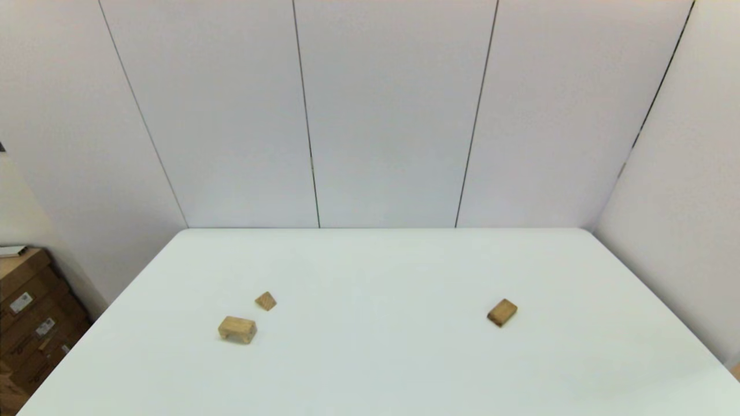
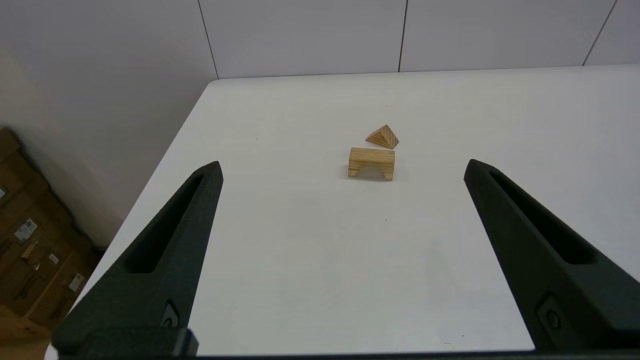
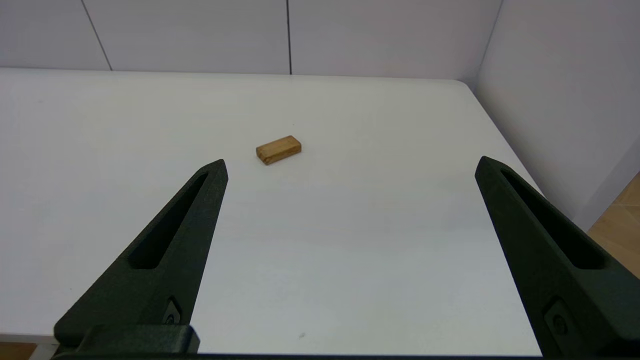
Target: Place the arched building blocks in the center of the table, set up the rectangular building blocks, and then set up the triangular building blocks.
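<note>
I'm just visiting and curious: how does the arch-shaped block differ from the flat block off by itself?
The arched block is chunkier, with a notch cut into its underside; the rectangular block is thinner and plain. The arched block stands on the table's left beside the triangular block; the rectangular block lies alone, right. Both are light-brown wood.

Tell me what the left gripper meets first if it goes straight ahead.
Probably the arched block, lying ahead of the open left gripper; the triangular block sits just beyond. Depth is uncertain.
</note>
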Robot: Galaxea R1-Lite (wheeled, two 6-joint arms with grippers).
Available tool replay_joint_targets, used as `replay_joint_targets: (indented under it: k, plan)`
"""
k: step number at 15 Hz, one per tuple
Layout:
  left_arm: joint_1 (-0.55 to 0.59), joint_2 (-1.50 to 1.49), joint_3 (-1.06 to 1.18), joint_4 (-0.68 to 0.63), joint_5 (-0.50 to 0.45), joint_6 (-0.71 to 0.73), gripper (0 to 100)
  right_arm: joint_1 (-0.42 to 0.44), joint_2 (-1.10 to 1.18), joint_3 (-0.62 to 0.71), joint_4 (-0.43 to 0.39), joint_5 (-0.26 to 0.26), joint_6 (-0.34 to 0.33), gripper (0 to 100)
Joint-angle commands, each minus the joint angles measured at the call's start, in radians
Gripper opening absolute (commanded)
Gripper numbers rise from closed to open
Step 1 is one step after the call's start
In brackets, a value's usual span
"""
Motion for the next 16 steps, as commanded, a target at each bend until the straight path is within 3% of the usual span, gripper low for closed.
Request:
replay_joint_targets:
  k: [1, 16]
  plan:
    - [0.000, 0.000, 0.000, 0.000, 0.000, 0.000, 100, 0.000, 0.000, 0.000, 0.000, 0.000, 0.000, 100]
    - [-0.001, 0.000, 0.000, 0.000, 0.002, 0.012, 100, 0.000, 0.000, 0.000, 0.000, 0.000, 0.000, 100]
